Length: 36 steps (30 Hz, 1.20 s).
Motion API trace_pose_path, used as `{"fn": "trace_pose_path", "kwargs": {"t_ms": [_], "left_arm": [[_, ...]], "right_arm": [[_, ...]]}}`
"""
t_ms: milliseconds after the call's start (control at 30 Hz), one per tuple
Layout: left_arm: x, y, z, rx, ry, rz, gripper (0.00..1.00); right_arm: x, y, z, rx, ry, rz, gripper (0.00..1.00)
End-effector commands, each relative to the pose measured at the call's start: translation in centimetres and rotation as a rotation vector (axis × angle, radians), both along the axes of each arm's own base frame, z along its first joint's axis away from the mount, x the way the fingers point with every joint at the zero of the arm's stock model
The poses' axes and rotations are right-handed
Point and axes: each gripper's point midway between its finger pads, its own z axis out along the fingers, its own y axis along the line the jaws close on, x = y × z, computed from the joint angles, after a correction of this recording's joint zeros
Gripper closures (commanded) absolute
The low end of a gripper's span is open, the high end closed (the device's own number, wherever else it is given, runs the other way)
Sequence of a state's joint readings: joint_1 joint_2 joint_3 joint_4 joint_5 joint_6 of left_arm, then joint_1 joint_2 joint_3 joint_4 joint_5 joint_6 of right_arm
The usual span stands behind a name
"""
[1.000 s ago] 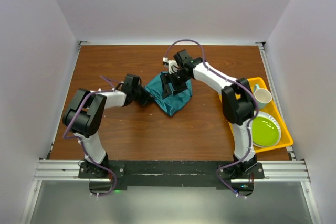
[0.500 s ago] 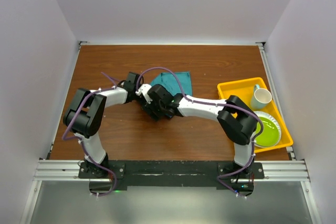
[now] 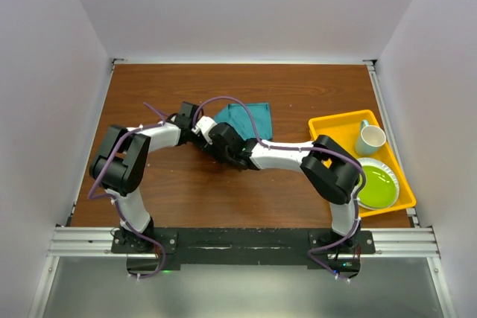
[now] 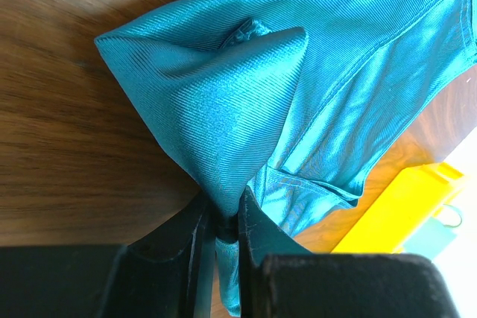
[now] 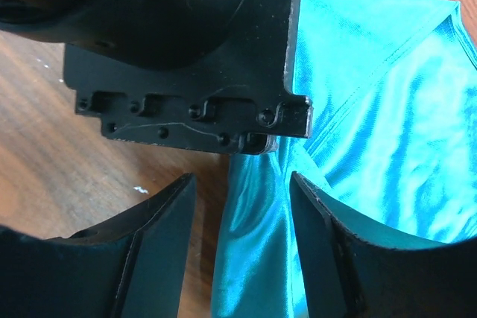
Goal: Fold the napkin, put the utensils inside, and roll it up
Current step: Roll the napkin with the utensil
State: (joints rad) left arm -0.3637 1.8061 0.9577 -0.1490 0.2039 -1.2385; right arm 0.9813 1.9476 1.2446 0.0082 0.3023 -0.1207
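- Where the brown wooden table (image 3: 298, 83) shows at mid-frame in the overhead view, the shiny teal cloth napkin (image 3: 250, 115) lies bunched, creased and folded over itself.
- Both arms cross over the napkin's lower-left part and hide it from above.
- At the right edge, a yellow plastic tray (image 3: 328, 126) holds a round green plate (image 3: 376, 186) and a white mug (image 3: 370, 139).
- Left gripper (image 4: 226, 217), jaws nearly closed, pinches one napkin corner, which is drawn into a peaked fold.
- Right gripper (image 5: 242, 214), jaws apart, straddles that same strip of cloth right beside the left gripper's tip, unclamped.
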Motion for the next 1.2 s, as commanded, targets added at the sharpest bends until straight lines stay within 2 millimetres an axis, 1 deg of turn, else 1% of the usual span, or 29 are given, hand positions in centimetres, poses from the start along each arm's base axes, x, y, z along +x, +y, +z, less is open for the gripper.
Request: {"fn": "trace_pose_path", "kwargs": {"t_ms": [0, 200, 333, 400, 433, 500, 533, 567, 633, 667, 733, 767, 800, 833, 867, 933, 967, 1000, 1067, 1100, 1133, 1167], "left_arm": [[-4.0, 1.9, -2.8, 0.110, 0.164, 0.008, 1.00], [-4.1, 1.5, -2.6, 0.079, 0.161, 0.011, 1.00], [-4.2, 1.3, -2.6, 0.066, 0.161, 0.001, 1.00], [-4.4, 1.3, -2.6, 0.062, 0.165, 0.004, 1.00], [-4.5, 1.3, -2.7, 0.060, 0.165, 0.001, 1.00], [-4.6, 1.3, -2.8, 0.059, 0.171, 0.001, 1.00], [-4.6, 1.3, -2.8, 0.059, 0.171, 0.001, 1.00], [-4.7, 1.3, -2.8, 0.058, 0.169, -0.001, 1.00], [-4.6, 1.2, -2.5, 0.049, 0.156, -0.010, 1.00], [-4.5, 1.1, -2.4, 0.049, 0.146, -0.025, 1.00], [-4.4, 1.0, -2.0, 0.037, 0.124, -0.045, 1.00], [-4.4, 1.2, -2.1, 0.037, 0.107, -0.059, 0.98], [-3.9, 1.0, -1.4, 0.022, 0.068, -0.067, 0.93], [-3.7, 1.3, -1.2, 0.020, 0.045, -0.077, 0.88], [-3.4, 1.4, -0.5, 0.011, 0.000, -0.081, 0.78], [-2.9, 2.1, 0.2, 0.019, -0.059, -0.099, 0.66], [-2.6, 2.3, 0.9, 0.022, -0.095, -0.106, 0.59], [-2.5, 2.6, 1.2, 0.024, -0.112, -0.116, 0.56], [-2.1, 3.3, 2.3, 0.041, -0.167, -0.144, 0.51], [-2.1, 3.6, 2.5, 0.054, -0.187, -0.161, 0.50], [-2.1, 4.1, 2.7, 0.058, -0.200, -0.159, 0.48], [-2.0, 4.2, 3.5, 0.053, -0.232, -0.166, 0.48]], "right_arm": [[0.7, 0.3, -0.4, 0.005, -0.047, -0.013, 0.43], [0.2, -0.3, -1.8, 0.000, -0.028, -0.028, 0.43], [0.2, -1.0, -3.2, -0.020, -0.021, -0.051, 0.46], [0.1, -0.8, -3.6, -0.017, -0.017, -0.052, 0.49], [0.3, -0.7, -3.4, -0.012, -0.021, -0.060, 0.53], [0.5, -0.7, -3.3, -0.011, -0.025, -0.074, 0.56], [0.7, -0.5, -3.1, -0.002, -0.024, -0.087, 0.62], [0.9, -0.7, -3.1, -0.002, -0.028, -0.099, 0.66], [0.8, -0.4, -3.0, 0.007, -0.016, -0.105, 0.78], [0.9, -0.5, -3.1, 0.010, -0.005, -0.111, 0.89], [0.6, -0.9, -3.5, 0.027, 0.035, -0.122, 0.97], [0.5, -1.2, -3.6, 0.046, 0.059, -0.134, 1.00], [0.3, -1.2, -3.8, 0.060, 0.087, -0.133, 1.00], [-0.4, -1.1, -4.2, 0.083, 0.126, -0.125, 1.00], [-0.8, -1.3, -4.4, 0.091, 0.153, -0.121, 1.00], [-1.8, -1.1, -5.1, 0.126, 0.228, -0.110, 1.00], [-1.6, -1.3, -5.1, 0.146, 0.248, -0.115, 1.00], [-2.1, -1.7, -5.7, 0.159, 0.285, -0.127, 1.00], [-2.2, -1.9, -6.1, 0.208, 0.360, -0.119, 1.00], [-2.5, -2.4, -6.6, 0.228, 0.400, -0.137, 1.00], [-2.4, -2.5, -6.6, 0.271, 0.445, -0.126, 1.00], [-2.7, -2.6, -6.9, 0.292, 0.481, -0.120, 1.00]]}}
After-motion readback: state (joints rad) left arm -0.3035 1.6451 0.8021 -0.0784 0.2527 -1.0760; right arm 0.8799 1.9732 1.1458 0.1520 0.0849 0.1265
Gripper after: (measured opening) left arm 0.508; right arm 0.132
